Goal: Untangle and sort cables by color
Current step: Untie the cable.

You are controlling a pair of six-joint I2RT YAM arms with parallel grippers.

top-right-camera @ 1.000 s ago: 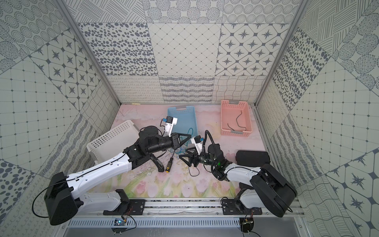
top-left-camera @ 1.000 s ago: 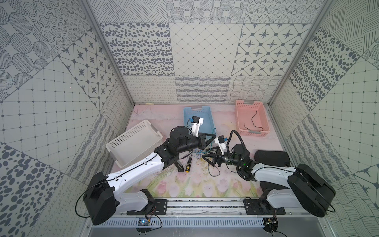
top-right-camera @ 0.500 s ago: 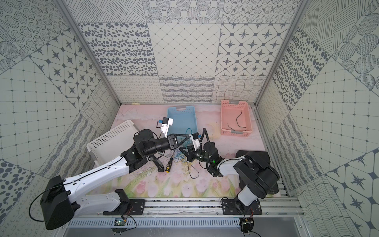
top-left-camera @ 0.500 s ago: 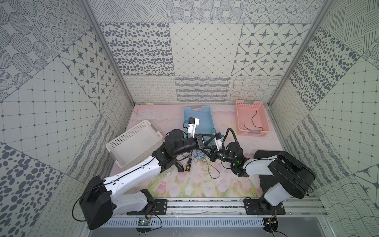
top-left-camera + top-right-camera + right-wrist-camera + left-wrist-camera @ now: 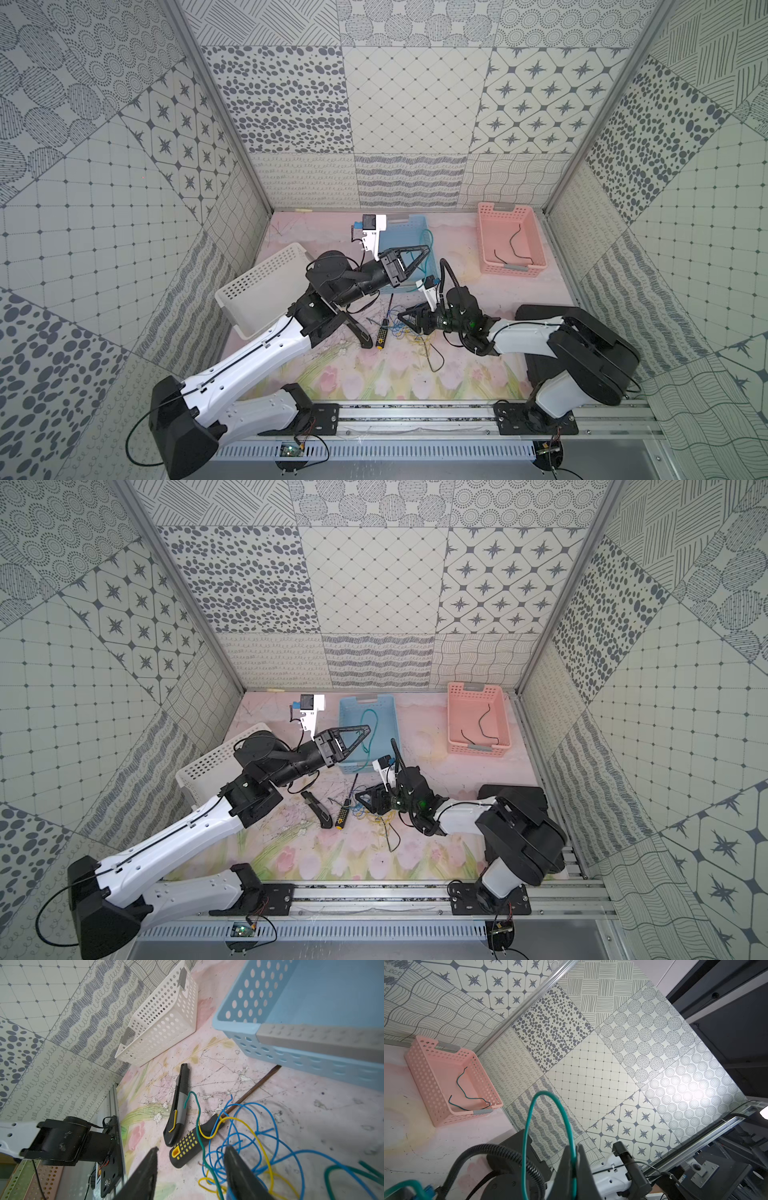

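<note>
Teal cable (image 5: 527, 1126) first: left wrist view shows you the left gripper (image 5: 576, 1147) clenched on it, loop arching up, lower end cut off at the frame edge. Same view: lone cable (image 5: 467, 1093) in the pink basket (image 5: 425, 1072) reads dark green; from the top it looks black. Right wrist view: right gripper (image 5: 191, 1148) fingers spread, grasping nothing, over the blue-yellow tangle (image 5: 249, 1136) that drapes the screwdriver (image 5: 187, 1145); you can't tell which strands are knotted. Top views: tangle (image 5: 409, 332) at 6 o'clock of the blue basket (image 5: 345, 708), tiny, colours barely readable; pink basket at 2 o'clock of the tangle.
</note>
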